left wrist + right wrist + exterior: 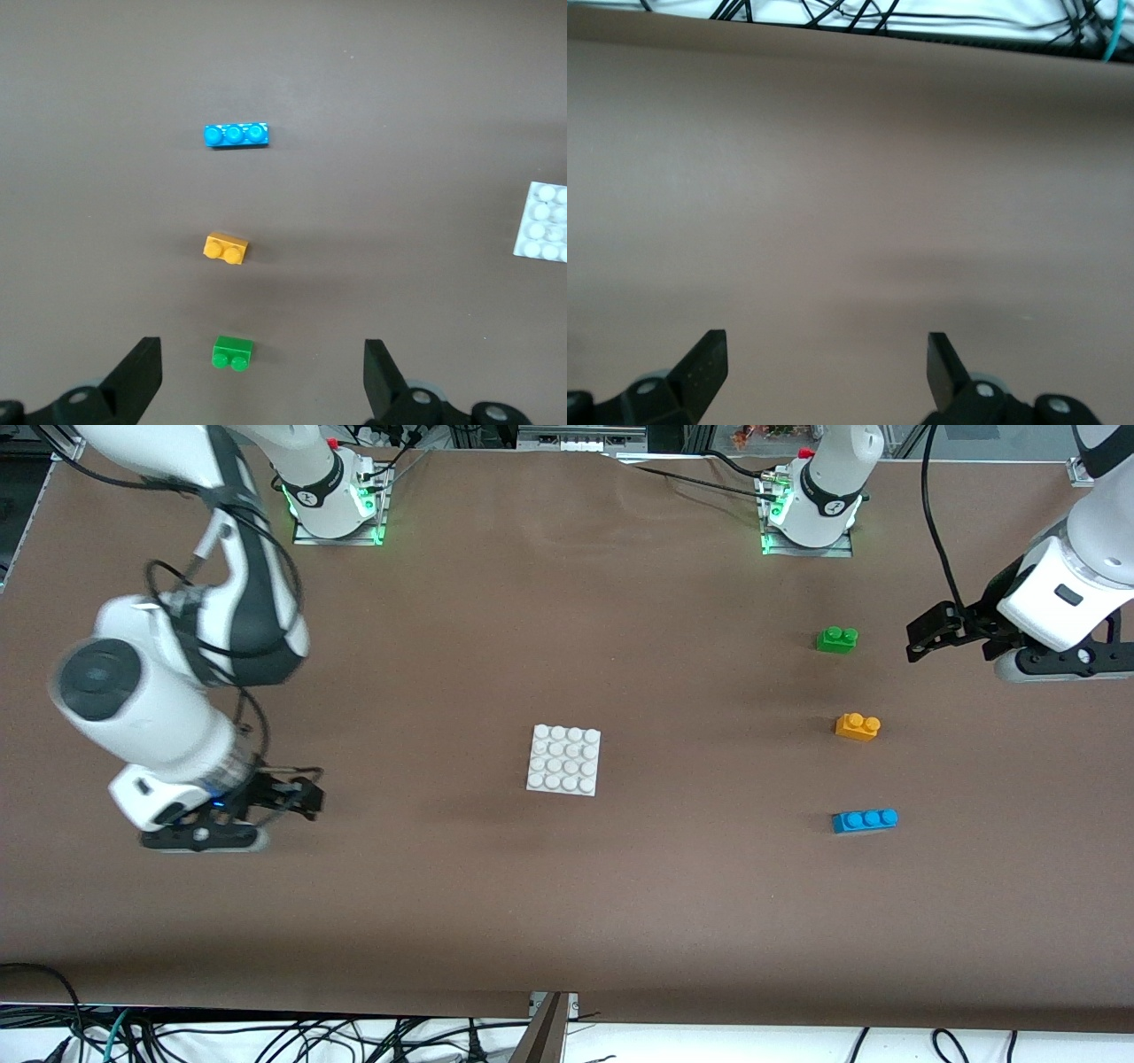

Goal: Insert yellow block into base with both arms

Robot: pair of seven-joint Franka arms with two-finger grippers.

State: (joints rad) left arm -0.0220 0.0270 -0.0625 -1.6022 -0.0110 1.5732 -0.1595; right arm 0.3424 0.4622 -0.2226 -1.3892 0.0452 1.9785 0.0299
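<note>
White base (542, 221) is cut off in the left wrist view; both tools spread wide.

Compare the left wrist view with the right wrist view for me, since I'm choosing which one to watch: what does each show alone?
Only the left wrist view shows the yellow block, the green brick, the blue brick and an edge of the base. Only the right wrist view shows the table's edge with cables past it. Both share bare brown table and an open, empty pincer: left pincer, right pincer.
</note>
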